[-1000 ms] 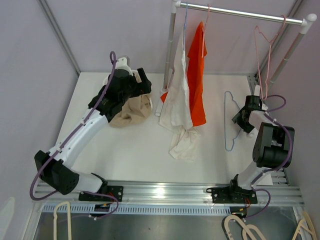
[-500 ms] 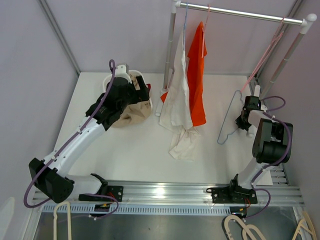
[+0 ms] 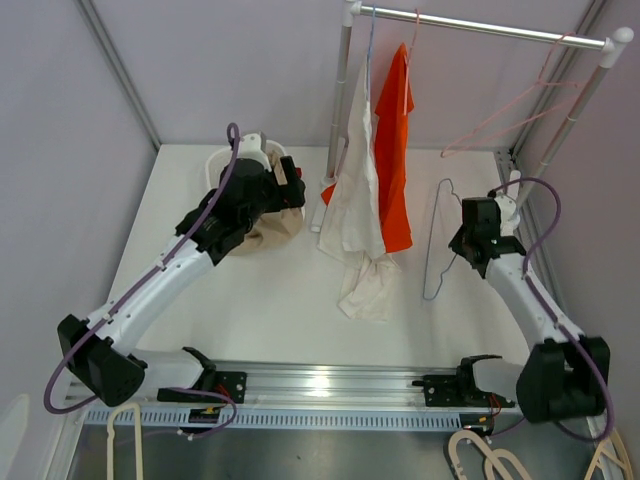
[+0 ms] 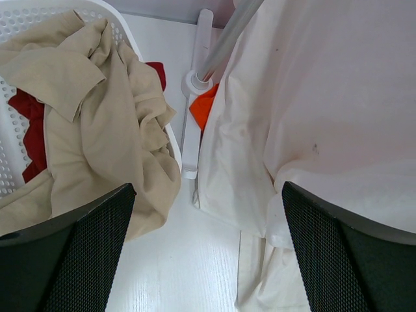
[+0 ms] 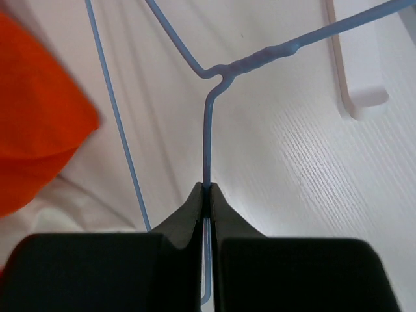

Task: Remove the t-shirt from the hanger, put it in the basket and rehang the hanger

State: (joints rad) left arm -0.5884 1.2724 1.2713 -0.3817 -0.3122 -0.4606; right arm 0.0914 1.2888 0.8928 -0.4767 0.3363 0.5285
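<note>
Two t-shirts hang from the rack rod, each on its own hanger: a cream one point(image 3: 355, 200) whose hem drapes onto the table, and an orange one point(image 3: 396, 160) right behind it. My left gripper point(image 3: 288, 188) is open over the basket's right rim; in the left wrist view the cream t-shirt point(image 4: 312, 97) fills the right side, with nothing between the fingers point(image 4: 84, 253). My right gripper point(image 3: 462, 240) is shut on one shoulder of an empty blue wire hanger point(image 3: 432, 250), held off the table; the right wrist view shows the wire point(image 5: 209, 130) pinched between the jaws.
A white basket point(image 3: 222, 160) holds beige and red cloth point(image 4: 97, 130). The rack's upright pole and foot point(image 4: 195, 84) stand between basket and shirts. An empty pink hanger point(image 3: 500, 105) swings tilted from the rod's right end. More hangers lie below the front rail point(image 3: 480, 455).
The right gripper shut on the blue hanger, lifted it off the table and carried it left. The pink hanger swung upward. The left gripper barely moved.
</note>
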